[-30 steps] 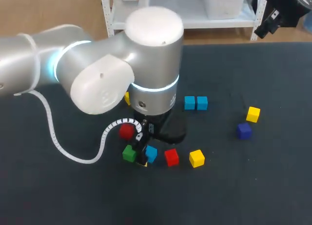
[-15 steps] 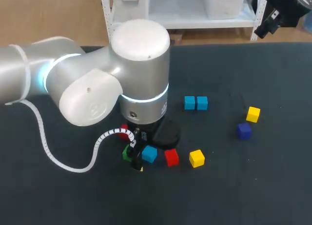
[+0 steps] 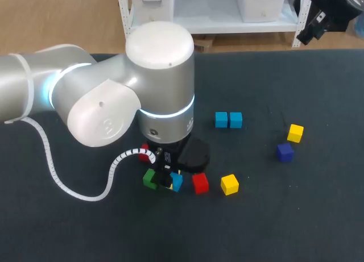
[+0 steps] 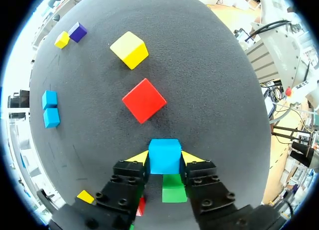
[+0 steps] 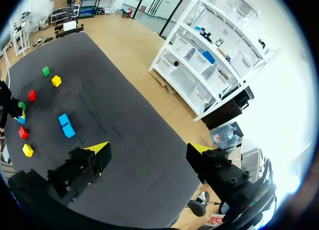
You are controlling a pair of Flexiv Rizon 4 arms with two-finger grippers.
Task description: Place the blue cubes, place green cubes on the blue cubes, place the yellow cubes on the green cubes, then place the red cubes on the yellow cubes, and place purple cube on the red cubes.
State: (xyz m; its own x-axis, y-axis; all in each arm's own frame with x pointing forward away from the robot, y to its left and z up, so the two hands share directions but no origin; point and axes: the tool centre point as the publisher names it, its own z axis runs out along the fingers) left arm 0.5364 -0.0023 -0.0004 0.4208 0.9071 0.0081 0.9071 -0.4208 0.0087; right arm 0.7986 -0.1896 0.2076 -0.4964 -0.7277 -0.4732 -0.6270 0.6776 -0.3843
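My left gripper [image 4: 164, 158] stands low over the table, its yellow tips pressed against both sides of a blue cube [image 4: 164, 155]. In the head view that blue cube [image 3: 177, 181] peeks out under the left wrist, beside a green cube [image 3: 150, 178]. The green cube [image 4: 174, 188] lies under the gripper, just left of the blue one. To the right of the fingers are a red cube [image 4: 144, 100] and a yellow cube [image 4: 129, 49]. Two blue cubes [image 3: 228, 120] sit side by side farther back. My right gripper [image 5: 147, 152] hangs open, high above the table's far right corner, holding nothing.
A second yellow cube [image 3: 295, 133] and a purple cube [image 3: 285, 152] lie at the right. Another red cube [image 3: 144, 151] is half hidden under the left wrist. The right wrist view shows a further green cube [image 5: 46, 70] and yellow cube [image 5: 56, 81] at the far left.
My left arm has stayed over the blue cube. Its fingers have closed from wide open onto the cube's sides. The right arm has stayed still.
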